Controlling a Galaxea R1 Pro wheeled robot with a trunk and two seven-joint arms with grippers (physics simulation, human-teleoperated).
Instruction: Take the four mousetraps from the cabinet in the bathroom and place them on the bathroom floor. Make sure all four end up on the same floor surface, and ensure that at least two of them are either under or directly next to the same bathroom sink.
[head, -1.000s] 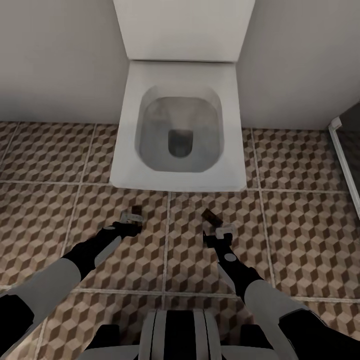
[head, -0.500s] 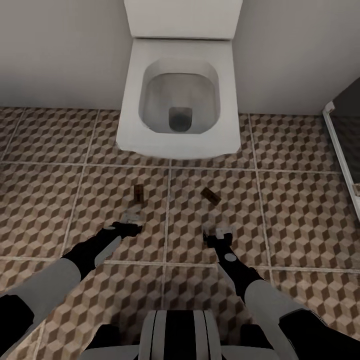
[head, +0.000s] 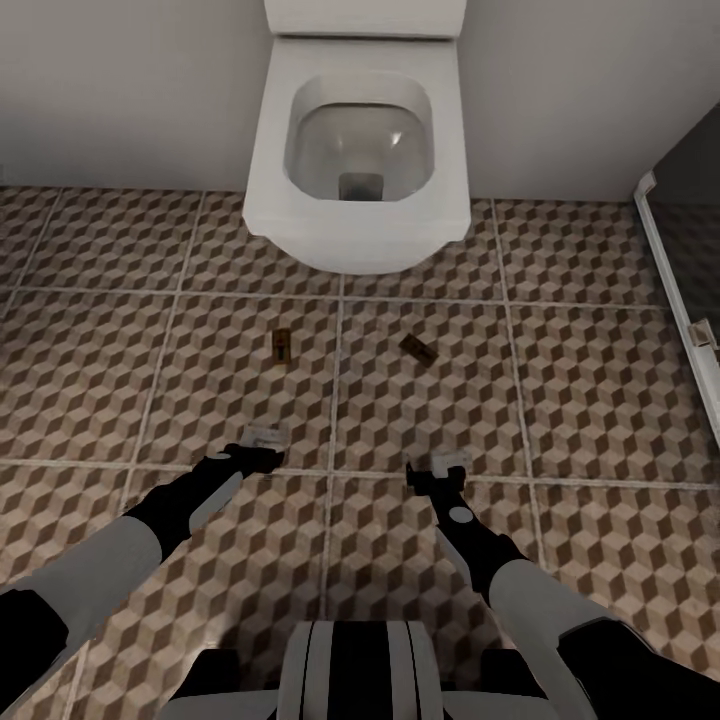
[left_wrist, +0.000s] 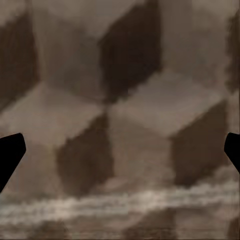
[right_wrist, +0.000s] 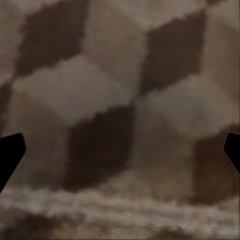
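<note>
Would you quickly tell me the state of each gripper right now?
Left gripper: open, holding nothing, above the cube-patterned tile floor.
Right gripper: open, holding nothing.

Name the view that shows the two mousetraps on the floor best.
The head view: both mousetraps lie flat on the bathroom floor before the toilet. The wrist views look at floor tiles between open fingertips, without a mousetrap.

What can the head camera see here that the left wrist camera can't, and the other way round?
Head view alone: two small brown wooden mousetraps lying on the tiles before the white square toilet, plus both arms, the left gripper and the right gripper.

Left wrist view alone: a blurred close-up of a pale grout line between two black fingertips set wide apart.

Both: the brown and beige cube-patterned floor.
</note>
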